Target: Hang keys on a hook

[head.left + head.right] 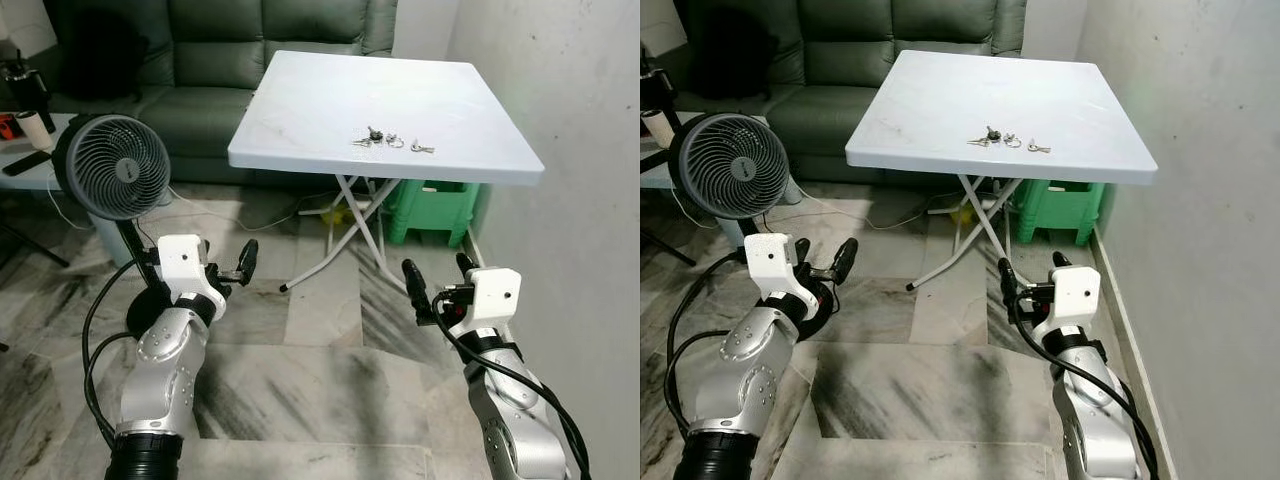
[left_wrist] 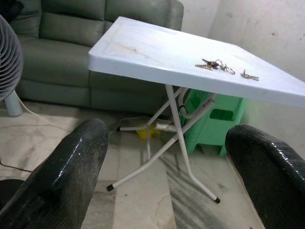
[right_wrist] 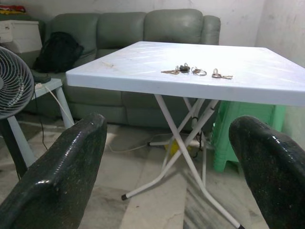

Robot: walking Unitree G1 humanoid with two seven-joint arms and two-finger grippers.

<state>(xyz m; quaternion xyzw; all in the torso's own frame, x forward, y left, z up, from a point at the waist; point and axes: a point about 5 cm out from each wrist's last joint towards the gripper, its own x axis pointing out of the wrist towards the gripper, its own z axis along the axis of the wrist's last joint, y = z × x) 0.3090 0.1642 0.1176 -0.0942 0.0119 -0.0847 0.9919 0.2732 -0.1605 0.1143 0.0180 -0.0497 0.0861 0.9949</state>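
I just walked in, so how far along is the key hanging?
Nothing done yet. The keys lie on the white table, untouched. The left gripper and right gripper are both open and empty, short of the table. Left: approach, pick up the keys, hang them.

Even, fairly bright indoor light. The white desk (image 1: pixel 330 110) top is the brightest area, slightly washed out with a soft sheen. Beneath the desk the floor (image 1: pixel 320 300) lies in soft shadow. Head views are sharp; in the wrist views the close black fingers (image 2: pixel 71 167) are blurred, with small glints.
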